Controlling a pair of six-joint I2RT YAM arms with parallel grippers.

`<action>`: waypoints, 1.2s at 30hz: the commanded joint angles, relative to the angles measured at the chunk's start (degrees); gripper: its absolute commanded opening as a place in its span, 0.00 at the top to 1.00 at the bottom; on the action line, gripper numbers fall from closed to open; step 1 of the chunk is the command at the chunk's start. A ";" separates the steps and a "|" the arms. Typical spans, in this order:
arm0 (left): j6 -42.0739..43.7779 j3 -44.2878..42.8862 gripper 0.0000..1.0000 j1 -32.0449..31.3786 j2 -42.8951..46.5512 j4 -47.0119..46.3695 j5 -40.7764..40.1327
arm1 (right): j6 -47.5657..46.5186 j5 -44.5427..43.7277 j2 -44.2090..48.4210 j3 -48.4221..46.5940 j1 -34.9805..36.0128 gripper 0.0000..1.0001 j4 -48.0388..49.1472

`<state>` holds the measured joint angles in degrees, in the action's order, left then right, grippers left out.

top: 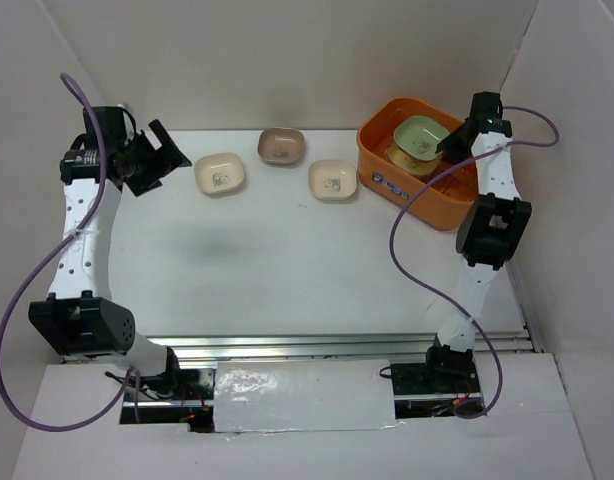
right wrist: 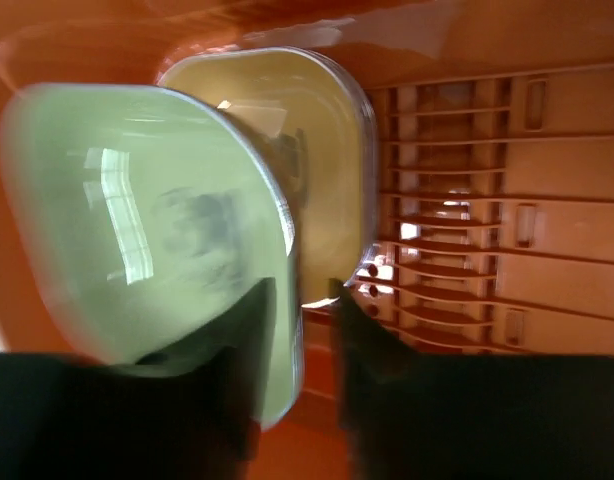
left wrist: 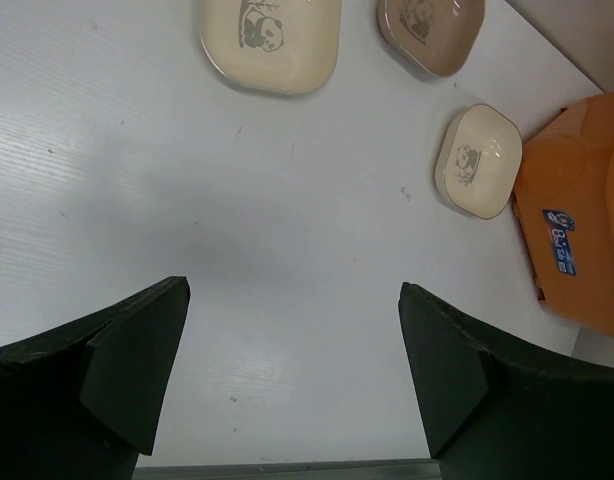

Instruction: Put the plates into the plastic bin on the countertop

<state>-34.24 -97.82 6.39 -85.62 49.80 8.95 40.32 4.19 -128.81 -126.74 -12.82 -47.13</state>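
Observation:
The orange plastic bin (top: 432, 205) stands at the back right of the white countertop (top: 287, 260). My right gripper (top: 449, 145) is inside it. In the right wrist view the gripper (right wrist: 299, 290) straddles the rim of a tilted green plate (right wrist: 137, 220): one finger is inside the dish, the other a small gap away from the rim. The green plate (top: 422, 137) leans on a yellow plate (right wrist: 327, 150) in the bin. Two cream plates (top: 219, 174) (top: 333, 180) and a brown plate (top: 281, 146) lie on the countertop. My left gripper (top: 167, 160) is open and empty, left of them.
White walls bound the countertop at the back and on both sides. The left wrist view shows the cream plates (left wrist: 270, 40) (left wrist: 477, 160), the brown plate (left wrist: 430, 30) and the bin's labelled side (left wrist: 562, 235). The bin's slotted bottom (right wrist: 487, 200) shows beside the yellow plate.

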 commanded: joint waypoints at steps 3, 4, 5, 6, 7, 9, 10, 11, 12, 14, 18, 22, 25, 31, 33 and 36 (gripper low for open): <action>0.58 1.14 0.01 2.91 -2.43 -2.51 1.51 | -0.94 1.70 1.02 -2.02 -0.28 0.00 4.15; -0.03 1.84 0.01 3.36 -2.96 -3.65 1.16 | -1.03 2.31 1.46 -3.07 -0.02 0.00 4.68; -1.17 2.71 0.01 4.15 -4.27 -7.75 1.16 | -0.94 2.58 3.03 -3.69 0.07 0.00 4.77; -1.96 4.03 0.01 4.76 -5.16 -10.49 1.51 | -0.77 3.10 4.09 -5.43 0.16 0.00 5.21; -2.58 6.56 0.01 5.20 -5.78 -13.30 2.38 | -0.50 3.63 5.14 -6.23 0.16 0.00 5.38; -5.22 9.13 0.01 6.26 -8.41 -23.28 2.82 | 0.64 4.68 9.44 -8.25 0.25 0.00 4.60; -5.66 11.40 0.01 6.52 -9.55 -27.09 4.83 | 0.99 5.39 11.46 -7.39 1.03 0.00 4.86; -6.88 12.03 0.01 6.53 -12.35 -30.61 5.02 | 1.08 6.35 16.53 -5.99 1.56 0.00 5.47; -7.24 12.39 0.01 6.18 -14.20 -35.95 5.55 | 1.43 8.10 19.54 -0.84 2.27 0.00 6.95; -8.47 11.60 0.01 5.65 -20.42 -39.94 8.35 | 0.91 11.09 29.20 6.90 5.16 0.00 12.21; -9.18 8.62 0.01 4.95 -29.15 -46.10 8.72 | 8.88 26.63 43.97 37.42 6.40 0.00 32.14; -8.83 5.55 0.01 4.51 -34.51 -49.10 6.09 | 12.88 34.75 54.44 48.86 8.33 0.00 41.00; -6.47 2.47 0.03 3.02 -39.69 -45.77 2.66 | 9.70 33.43 57.00 48.51 10.44 0.00 36.42; -2.15 -13.08 0.53 -2.61 -49.80 -27.49 -13.50 | 7.68 32.29 59.29 47.11 10.89 0.00 30.80; -2.15 -15.37 0.75 -4.28 -50.86 -22.93 -17.81 | 6.54 30.80 59.29 45.88 11.15 0.00 27.46; -1.53 -14.86 0.89 -5.25 -50.96 -20.89 -21.60 | 4.07 29.92 58.59 44.39 11.67 0.00 23.33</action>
<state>-37.91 -111.94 2.09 -135.85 20.62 -4.56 47.64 34.83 -71.18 -79.44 -2.00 -19.35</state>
